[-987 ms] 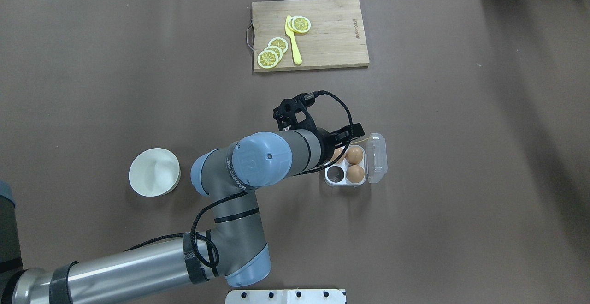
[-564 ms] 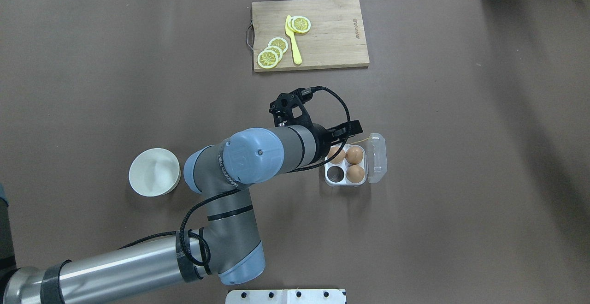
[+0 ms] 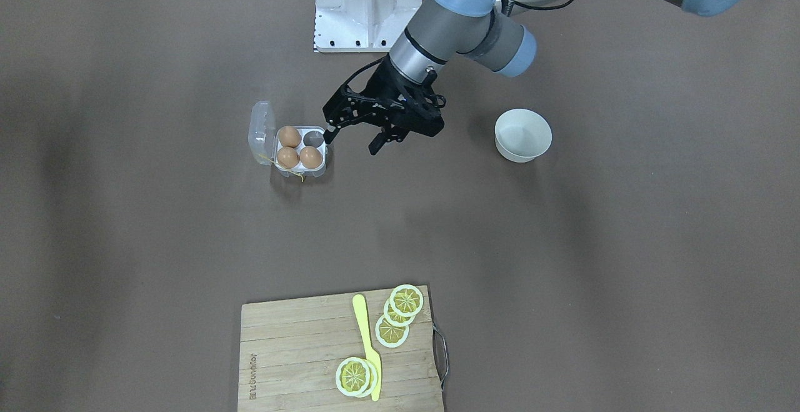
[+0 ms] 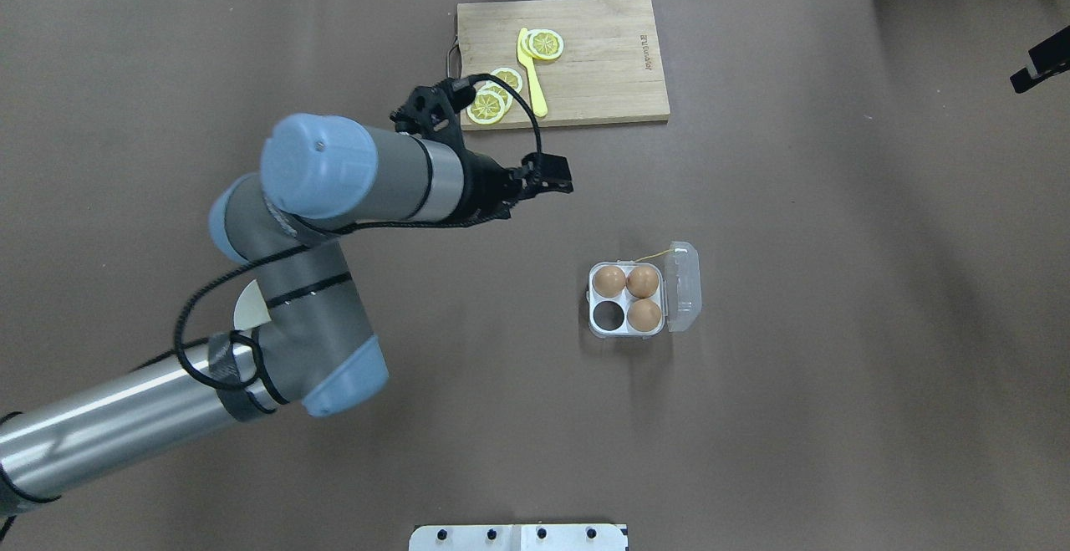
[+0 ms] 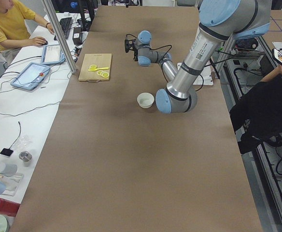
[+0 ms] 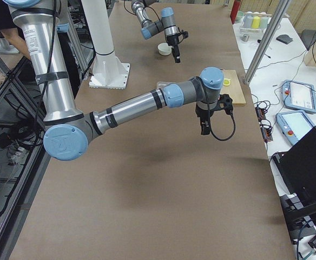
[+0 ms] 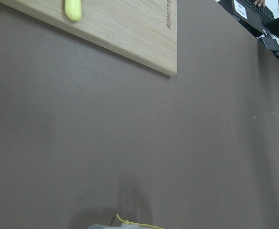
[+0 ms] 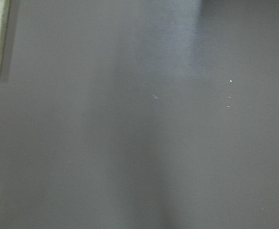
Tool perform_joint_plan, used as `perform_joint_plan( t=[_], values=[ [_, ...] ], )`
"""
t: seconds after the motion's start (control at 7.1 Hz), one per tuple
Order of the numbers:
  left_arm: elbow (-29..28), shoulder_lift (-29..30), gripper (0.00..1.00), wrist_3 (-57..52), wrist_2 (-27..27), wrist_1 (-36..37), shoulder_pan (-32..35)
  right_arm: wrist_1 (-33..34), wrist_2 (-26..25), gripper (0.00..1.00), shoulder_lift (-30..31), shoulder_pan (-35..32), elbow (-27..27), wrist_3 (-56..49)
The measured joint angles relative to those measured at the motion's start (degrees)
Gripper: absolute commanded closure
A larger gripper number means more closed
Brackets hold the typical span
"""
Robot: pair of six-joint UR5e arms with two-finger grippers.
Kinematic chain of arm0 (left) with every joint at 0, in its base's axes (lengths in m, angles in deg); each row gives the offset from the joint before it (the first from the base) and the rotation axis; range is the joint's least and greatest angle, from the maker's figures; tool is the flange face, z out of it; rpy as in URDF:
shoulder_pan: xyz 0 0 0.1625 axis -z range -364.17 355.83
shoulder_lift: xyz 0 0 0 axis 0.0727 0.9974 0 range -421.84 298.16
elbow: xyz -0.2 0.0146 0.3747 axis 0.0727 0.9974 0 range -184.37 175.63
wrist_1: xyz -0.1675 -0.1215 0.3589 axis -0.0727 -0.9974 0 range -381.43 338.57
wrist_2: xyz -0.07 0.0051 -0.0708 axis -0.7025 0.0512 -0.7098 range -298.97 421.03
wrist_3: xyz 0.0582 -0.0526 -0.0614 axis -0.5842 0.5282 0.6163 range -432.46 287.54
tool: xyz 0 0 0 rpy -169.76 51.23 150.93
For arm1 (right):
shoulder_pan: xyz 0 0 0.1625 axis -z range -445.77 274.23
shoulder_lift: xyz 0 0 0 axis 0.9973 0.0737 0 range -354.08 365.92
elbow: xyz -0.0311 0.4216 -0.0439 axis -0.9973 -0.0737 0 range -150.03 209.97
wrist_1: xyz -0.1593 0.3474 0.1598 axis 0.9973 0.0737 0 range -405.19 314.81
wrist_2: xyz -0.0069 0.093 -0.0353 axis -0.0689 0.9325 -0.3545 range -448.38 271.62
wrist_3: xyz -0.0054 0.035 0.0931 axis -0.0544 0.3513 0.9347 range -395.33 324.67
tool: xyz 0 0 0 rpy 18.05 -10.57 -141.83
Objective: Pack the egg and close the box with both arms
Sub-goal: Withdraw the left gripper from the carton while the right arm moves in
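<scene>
The clear box sits right of the table's middle with its lid open to the right. Three brown eggs fill three cells, and the near-left cell is empty. In the front-facing view the box shows the same. My left gripper is open and empty, raised above the table, back and left of the box; it also shows in the front-facing view. Only a black edge of my right gripper shows at the far right, and it is open.
A wooden cutting board with lemon slices and a yellow knife lies at the far middle. A white bowl stands left of the box, mostly hidden under my left arm in the overhead view. The white base block is at the near edge.
My left gripper has left the third egg in the box's far-left cell, then lifted and moved back and to the left. The tip of my right gripper has come into the overhead view.
</scene>
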Motion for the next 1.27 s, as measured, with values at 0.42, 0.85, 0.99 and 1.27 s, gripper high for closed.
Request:
perform_joint_plan(
  t=[0.42,0.85,0.99,1.27],
  values=[
    [6.8,-8.7,0.03,-9.7,-15.5,2.9,15.4,-0.2,0.6,0.30,0.1,8.5,6.5,-0.7],
    [9.3,-18.4,0.03,-29.0,-24.8,4.9,28.4,-0.1,-1.6,0.41,-0.9,19.5,7.2,-3.0],
    [9.5,-21.2,0.03,-35.6,-26.8,4.9,31.7,-0.1,-2.9,0.42,-1.4,22.8,7.2,-3.2],
    [9.4,-24.2,0.03,-43.3,-28.6,5.0,35.3,0.4,-5.3,0.42,-3.4,29.1,7.0,-3.3]
  ],
)
